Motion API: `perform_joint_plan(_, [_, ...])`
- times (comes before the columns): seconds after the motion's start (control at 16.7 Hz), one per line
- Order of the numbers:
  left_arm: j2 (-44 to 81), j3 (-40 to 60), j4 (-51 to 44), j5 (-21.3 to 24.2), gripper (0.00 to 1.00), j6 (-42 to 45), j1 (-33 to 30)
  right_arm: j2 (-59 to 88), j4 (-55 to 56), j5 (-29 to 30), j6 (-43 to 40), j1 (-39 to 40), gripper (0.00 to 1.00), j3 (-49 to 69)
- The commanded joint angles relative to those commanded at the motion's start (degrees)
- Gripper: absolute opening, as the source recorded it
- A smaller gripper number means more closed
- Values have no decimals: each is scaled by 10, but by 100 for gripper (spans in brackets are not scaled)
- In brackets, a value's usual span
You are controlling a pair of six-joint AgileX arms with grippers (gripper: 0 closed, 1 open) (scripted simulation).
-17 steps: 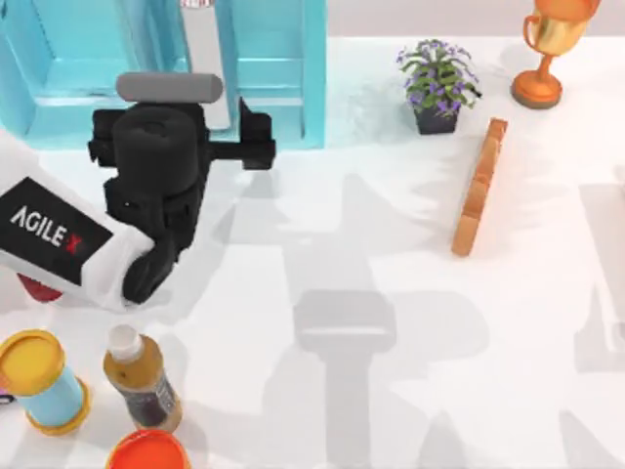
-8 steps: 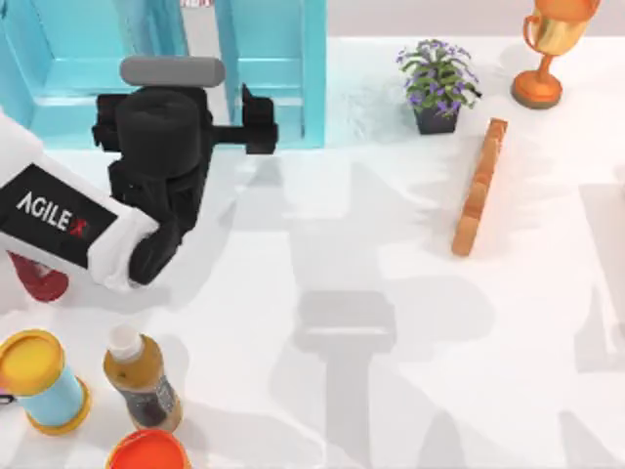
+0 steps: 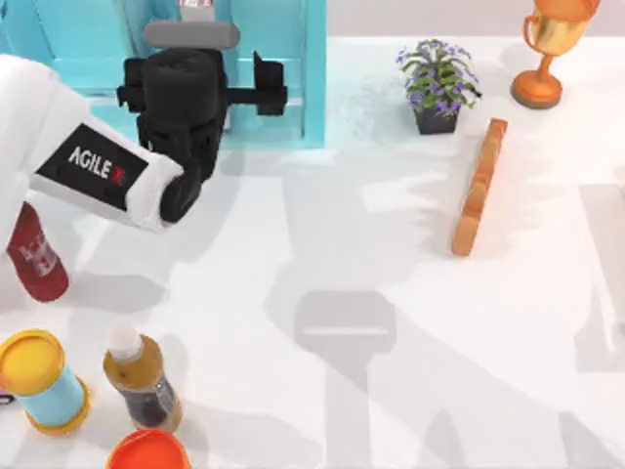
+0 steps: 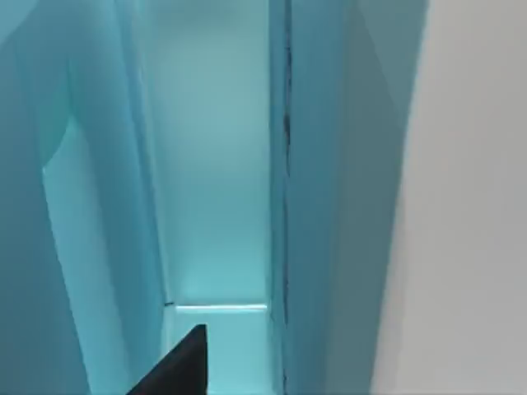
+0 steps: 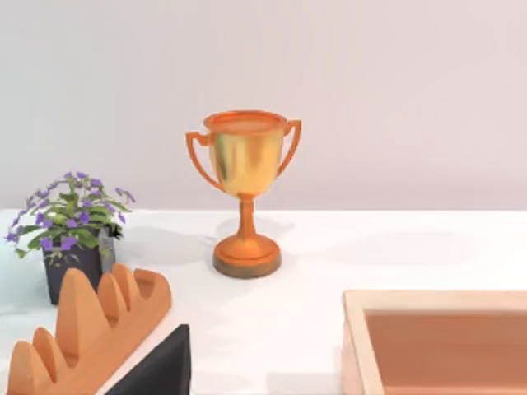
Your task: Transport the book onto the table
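Note:
My left gripper (image 3: pixel 187 70) hangs over the turquoise shelf unit (image 3: pixel 278 59) at the table's far left, pointing into it. The book is almost wholly hidden under the black wrist; a short pale strip of it (image 3: pixel 196 13) shows just beyond the arm's grey bar. The left wrist view looks into a turquoise compartment (image 4: pixel 214 206), with a dark tip of the left gripper (image 4: pixel 177 366) low in the picture. The white table (image 3: pixel 391 391) spreads out in front of the shelf. My right gripper (image 5: pixel 160 366) is a dark tip in the right wrist view, facing the trophy.
A potted purple plant (image 3: pixel 437 83), a gold trophy (image 3: pixel 547 49) and an orange-brown wooden bar (image 3: pixel 479 186) stand at the far right. A red bottle (image 3: pixel 34 259), a yellow-lidded can (image 3: pixel 39 381), a brown bottle (image 3: pixel 142 383) and an orange lid (image 3: pixel 146 451) crowd the near left. A wooden box (image 5: pixel 436 337) lies by the right arm.
My left arm has moved away from the near edge and slightly right, further over the shelf, now covering most of the pale strip. The red bottle has come out from under it.

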Motion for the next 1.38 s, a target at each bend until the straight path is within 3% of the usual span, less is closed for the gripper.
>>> perform_joint_plan(0.36, [22, 27, -5, 3, 100, 0, 3, 0, 0, 0, 0, 0, 100, 0])
perform_joint_plan(1.14, [22, 27, -5, 3, 2, 0, 3, 0, 0, 0, 0, 0, 100, 0])
perform_joint_plan(1.38, [22, 27, -5, 3, 0, 0, 3, 0, 0, 0, 0, 0, 100, 0])
